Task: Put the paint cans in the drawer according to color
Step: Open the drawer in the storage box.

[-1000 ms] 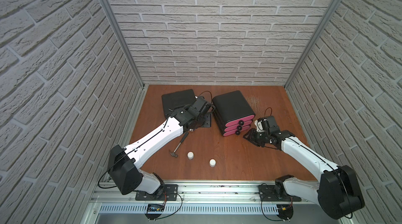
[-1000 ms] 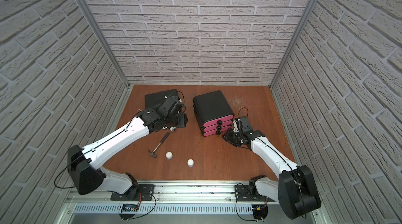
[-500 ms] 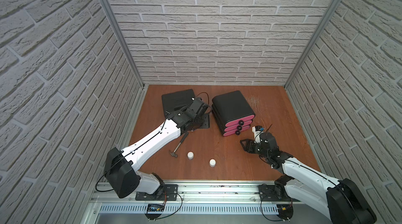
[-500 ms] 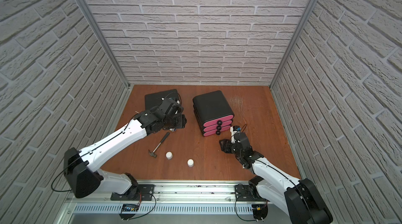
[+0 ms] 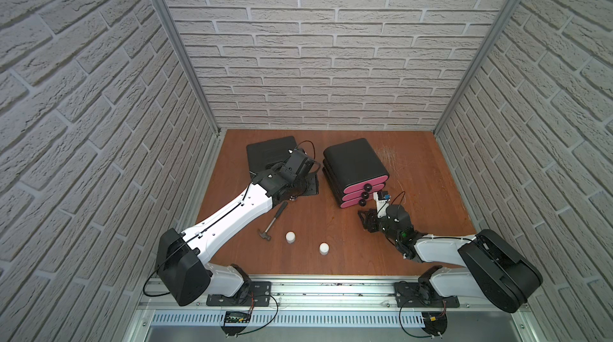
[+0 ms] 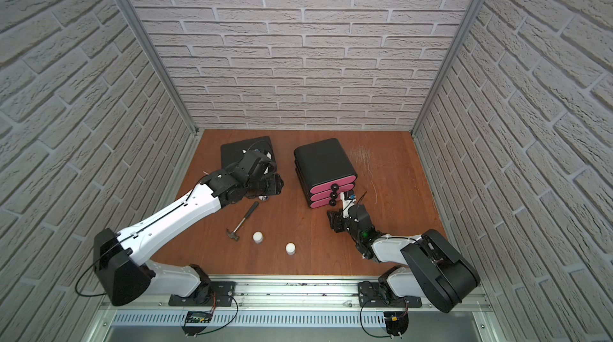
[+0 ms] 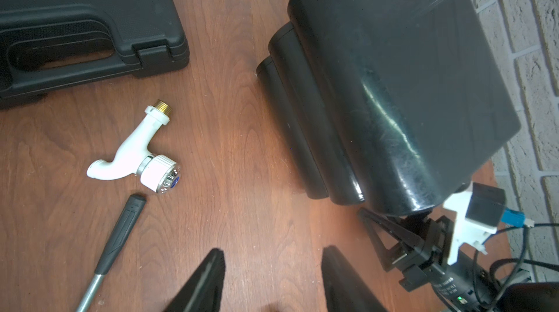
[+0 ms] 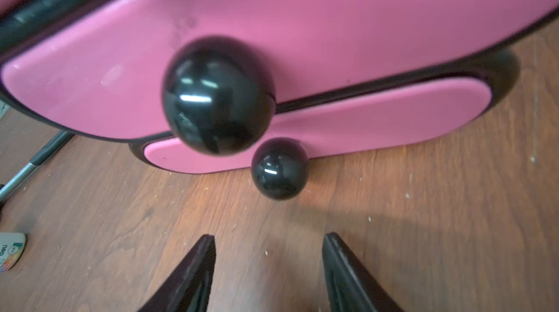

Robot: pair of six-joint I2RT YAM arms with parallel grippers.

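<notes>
Right hand, parted and empty, just short of the lowest knob of the drawer, apparently lined up to pull it open for two white paint cans on the tabletop off to its side.

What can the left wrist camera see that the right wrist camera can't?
Only the left wrist view shows the black tool case, the white tap and the shiny black top of the drawer. Only the right wrist view shows the pink fronts and ball knobs. Both show the wooden table, the hammer and that arm's own open, empty tool: the left tool and the right tool.
</notes>
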